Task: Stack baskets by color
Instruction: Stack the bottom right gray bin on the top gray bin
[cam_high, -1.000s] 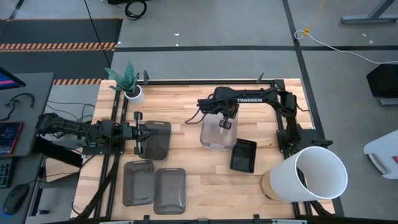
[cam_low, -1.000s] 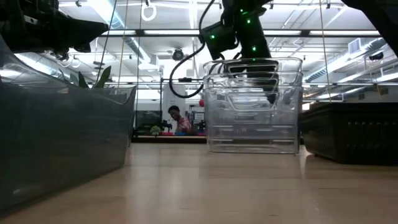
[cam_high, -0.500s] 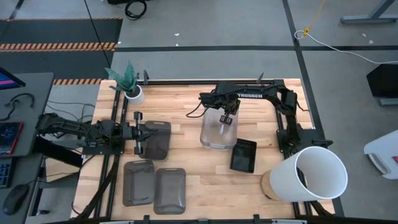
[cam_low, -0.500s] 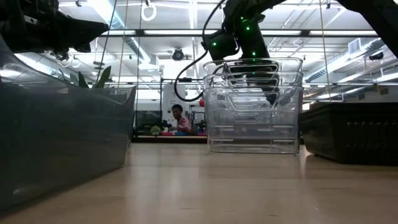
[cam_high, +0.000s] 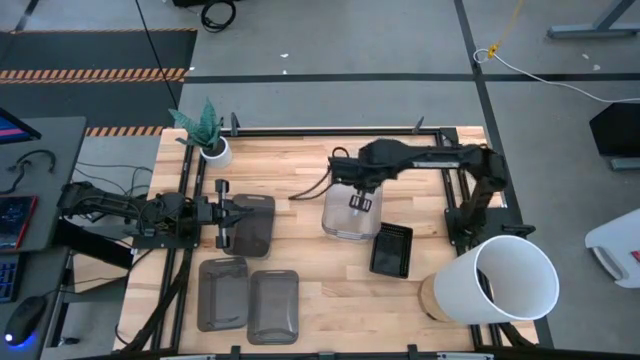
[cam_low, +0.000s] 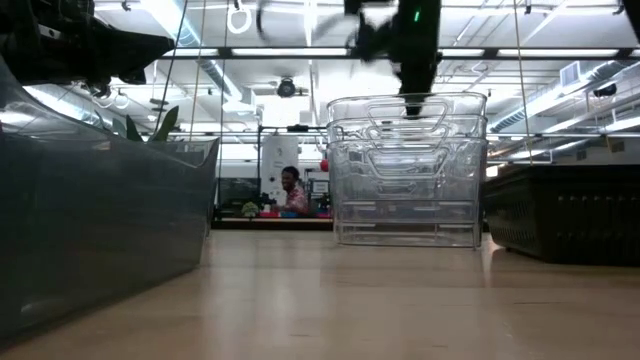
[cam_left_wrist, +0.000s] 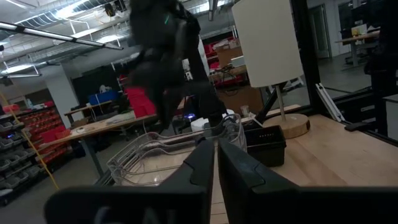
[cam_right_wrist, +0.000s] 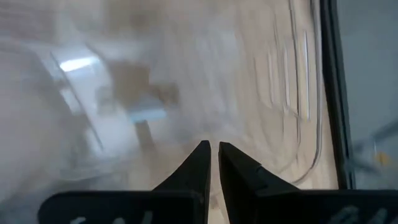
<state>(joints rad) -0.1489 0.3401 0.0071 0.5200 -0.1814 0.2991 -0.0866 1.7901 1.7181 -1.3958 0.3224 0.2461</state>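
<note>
Biggest thing here is the white-shaded lamp standing at the right front corner of the surface (cam_high: 300, 160), not part of the job but it eats that corner. The clear baskets (cam_high: 350, 210) look done: they sit nested in one stack mid-surface, and the low view shows several rims inside each other. The smoky grey baskets are what's left, I'd say: one (cam_high: 250, 222) lies at the left arm, and two more (cam_high: 248, 303) sit side by side near the front edge, unstacked. The black perforated baskets (cam_high: 391, 248) sit just beside the clear stack, toward the lamp; can't tell how many are nested. The right end effector (cam_high: 360, 203) hovers over the clear stack, fingers nearly together and holding nothing. The left end effector (cam_high: 222, 213) hovers over the lone grey basket, fingers narrow too; it's not pinching the rim. Plenty of bare wood between the stack and the grey ones, though the little plant pot (cam_high: 214, 150) guards the back left corner.
</note>
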